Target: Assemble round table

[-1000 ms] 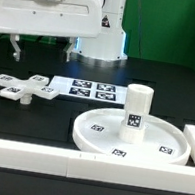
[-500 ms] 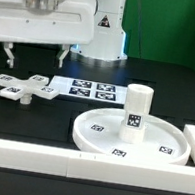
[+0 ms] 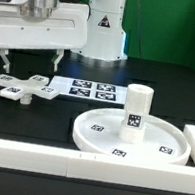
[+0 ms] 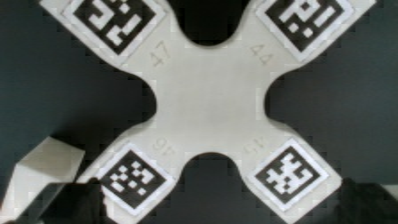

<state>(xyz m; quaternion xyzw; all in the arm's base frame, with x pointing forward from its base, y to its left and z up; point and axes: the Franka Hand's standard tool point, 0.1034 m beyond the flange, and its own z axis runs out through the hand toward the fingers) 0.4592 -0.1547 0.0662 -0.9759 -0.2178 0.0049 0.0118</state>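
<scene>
Here we find the gripper (image 3: 33,62) hanging over the cross-shaped piece (image 3: 26,87), which stands raised on a short stem on the dark table (image 3: 166,96) at the exterior view's left, just beside the marker board (image 3: 87,88). The jaws stand wide apart with nothing between them, and one of the fingers (image 3: 59,59) shows clear of the piece, above it and not touching. The relation that matters is straight down: in the wrist view the cross-shaped piece (image 4: 205,95) fills the picture, its centre close to the middle, so we judge the jaws to be nearly over its hub. The piece has no single long axis. Its four tagged arms run out on the diagonals of the wrist view, leaving narrow waists between them, and we expect a grip to go across one such waist. The round disc (image 3: 130,136) rests at the exterior view's right, well apart from the gripper. Inside its rim the cylinder leg (image 3: 135,111) stands upright near the middle, and we see nothing else lying in it. White border blocks (image 3: 36,158) edge the work area.
</scene>
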